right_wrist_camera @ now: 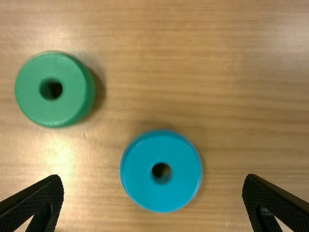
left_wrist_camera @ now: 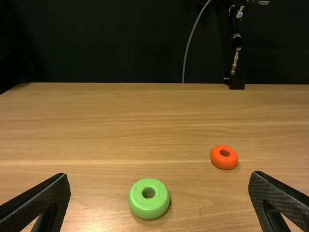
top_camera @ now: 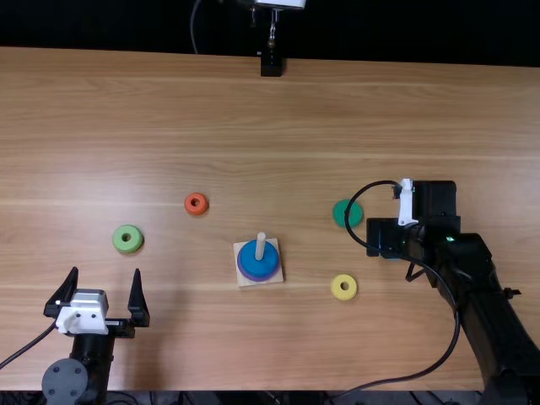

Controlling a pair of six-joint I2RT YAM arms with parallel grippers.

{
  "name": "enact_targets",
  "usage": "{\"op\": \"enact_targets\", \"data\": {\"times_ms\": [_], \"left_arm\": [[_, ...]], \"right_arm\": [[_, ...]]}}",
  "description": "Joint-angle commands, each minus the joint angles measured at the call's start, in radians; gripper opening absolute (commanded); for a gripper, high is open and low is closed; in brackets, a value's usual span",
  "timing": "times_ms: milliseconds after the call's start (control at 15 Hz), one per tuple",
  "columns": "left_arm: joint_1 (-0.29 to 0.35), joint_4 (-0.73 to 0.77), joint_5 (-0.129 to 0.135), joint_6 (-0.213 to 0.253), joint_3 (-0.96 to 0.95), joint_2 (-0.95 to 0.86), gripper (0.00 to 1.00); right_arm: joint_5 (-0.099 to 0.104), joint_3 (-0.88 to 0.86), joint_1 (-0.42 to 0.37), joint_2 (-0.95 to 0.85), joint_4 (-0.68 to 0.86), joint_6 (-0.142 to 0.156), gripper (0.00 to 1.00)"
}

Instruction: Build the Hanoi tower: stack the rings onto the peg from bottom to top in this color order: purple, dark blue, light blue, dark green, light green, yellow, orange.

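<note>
Right gripper (top_camera: 386, 234) pointing down above light blue ring (right_wrist_camera: 161, 195) | left gripper (top_camera: 105, 271) facing forward | all fingers wide, empty

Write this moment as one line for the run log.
peg: purple, dark blue stacked; right tool: open, above light blue; left tool: open, empty

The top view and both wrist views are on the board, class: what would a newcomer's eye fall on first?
Probably the peg near the table's middle, with a dark blue ring above a purple ring. Next might be the vivid orange ring, lying farther out and to the left of the peg. In the right wrist view, the light blue ring stands out, on the table below the open right hand.
</note>
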Motion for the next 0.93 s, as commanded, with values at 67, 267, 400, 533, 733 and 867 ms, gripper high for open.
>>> {"op": "enact_targets", "data": {"times_ms": [67, 267, 400, 533, 733, 867], "left_arm": [[0.009, -0.015, -0.001, 0.009, -0.017, -0.012, 1.00], [0.009, -0.015, -0.001, 0.009, -0.017, -0.012, 1.00], [0.009, -0.015, -0.001, 0.009, -0.017, -0.012, 1.00], [0.009, -0.015, -0.001, 0.009, -0.017, -0.012, 1.00], [0.009, -0.015, -0.001, 0.009, -0.017, -0.012, 1.00], [0.009, -0.015, -0.001, 0.009, -0.017, -0.012, 1.00]], "right_arm": [[-0.009, -0.017, -0.026, -0.028, 0.004, -0.005, 1.00], [-0.009, -0.015, -0.031, -0.028, 0.004, -0.005, 1.00], [-0.009, -0.011, -0.031, -0.028, 0.004, -0.003, 1.00], [-0.009, -0.008, -0.031, -0.026, 0.004, -0.003, 1.00], [-0.009, -0.002, -0.029, -0.023, 0.004, -0.001, 1.00], [-0.011, -0.002, -0.029, -0.022, 0.006, 0.002, 1.00]]}}
